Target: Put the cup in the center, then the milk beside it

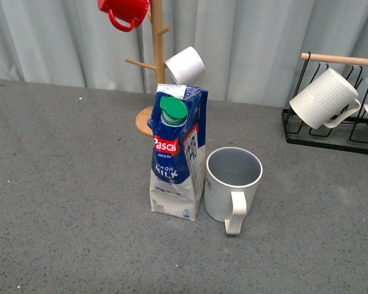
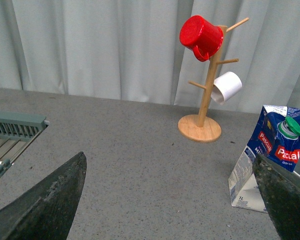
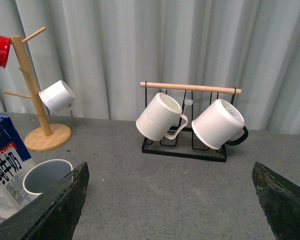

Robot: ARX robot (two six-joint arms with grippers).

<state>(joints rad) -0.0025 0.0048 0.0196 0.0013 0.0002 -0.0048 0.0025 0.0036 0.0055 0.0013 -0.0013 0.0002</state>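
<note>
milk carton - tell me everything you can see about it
The milk carton is tall, blue and white, with a red logo band, a round green screw cap and a white side panel printed in black. It looks like coated card, dented and creased near the top. It stands upright on the grey table, cap closed, right beside the cup; whether they touch is unclear. The wooden mug tree stands behind it. No gripper holds it.

Cup (image 3: 44,175) stands upright, touching the milk (image 3: 7,165).

milk (image 1: 176,160) left of cup (image 1: 233,184), touching
</note>
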